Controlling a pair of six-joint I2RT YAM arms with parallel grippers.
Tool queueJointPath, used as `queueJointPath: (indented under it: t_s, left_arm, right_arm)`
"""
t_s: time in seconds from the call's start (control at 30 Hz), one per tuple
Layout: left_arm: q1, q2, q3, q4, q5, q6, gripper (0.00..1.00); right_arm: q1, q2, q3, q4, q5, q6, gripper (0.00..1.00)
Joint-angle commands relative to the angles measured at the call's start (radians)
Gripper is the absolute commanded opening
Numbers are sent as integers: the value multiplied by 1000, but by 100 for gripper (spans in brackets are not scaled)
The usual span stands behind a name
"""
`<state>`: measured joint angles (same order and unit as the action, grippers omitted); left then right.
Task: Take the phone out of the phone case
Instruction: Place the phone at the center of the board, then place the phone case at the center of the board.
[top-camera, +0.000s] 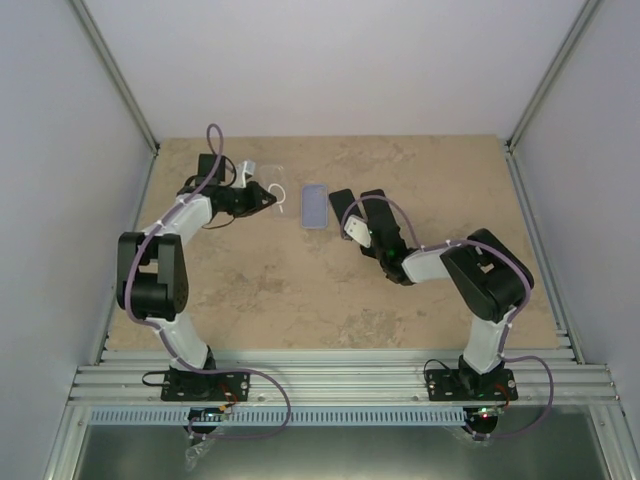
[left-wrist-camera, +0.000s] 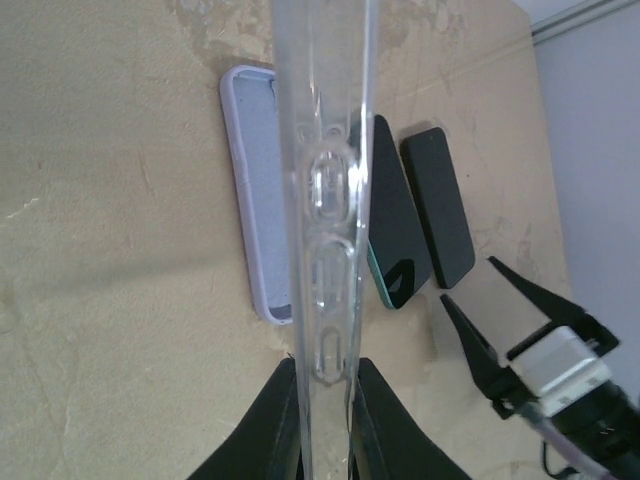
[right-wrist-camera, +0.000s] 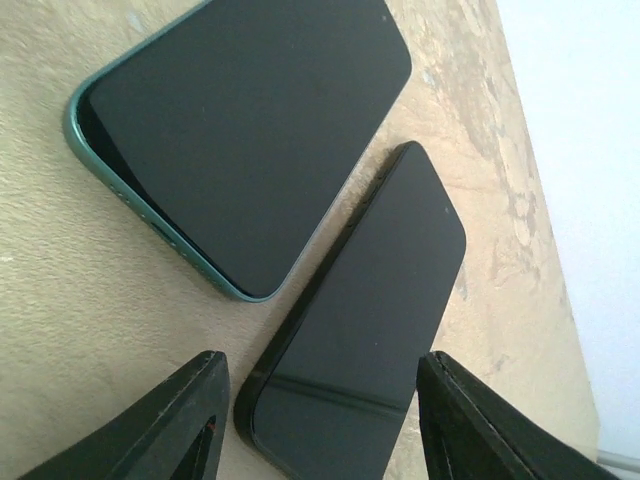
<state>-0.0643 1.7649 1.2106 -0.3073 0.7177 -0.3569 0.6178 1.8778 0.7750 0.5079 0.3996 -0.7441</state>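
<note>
On wrist views only: right fingers (right-wrist-camera: 185, 425) spread astride black phone (right-wrist-camera: 370, 300); left fingers (left-wrist-camera: 270, 430) pinch clear case (left-wrist-camera: 325, 150).

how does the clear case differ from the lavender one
The clear case is see-through; the lavender case is opaque. The clear case is pinched in the left gripper, edge-on to its wrist camera; the lavender case lies flat on the table, open side up, ungripped. Both look empty.
</note>
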Motion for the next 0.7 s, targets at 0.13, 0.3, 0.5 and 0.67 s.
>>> queueJointPath:
  t_s: [0.13,0.3,0.5,0.67]
  left_arm:
    - [26,129,141,-205,36,212,0]
    - [27,215,200,-295,32,304,0]
    - [28,290,259,-322,23,334,0]
    - [27,382,360,-397,70,400,0]
  right_arm:
    - [-14,-179,73,-210,-128,171,64]
    - [-86,-263,162,-392,-299,305,66]
    - [-252,-242,297,-599,-549,507,65]
    - [-396,-172,357,-702,-820,643,64]
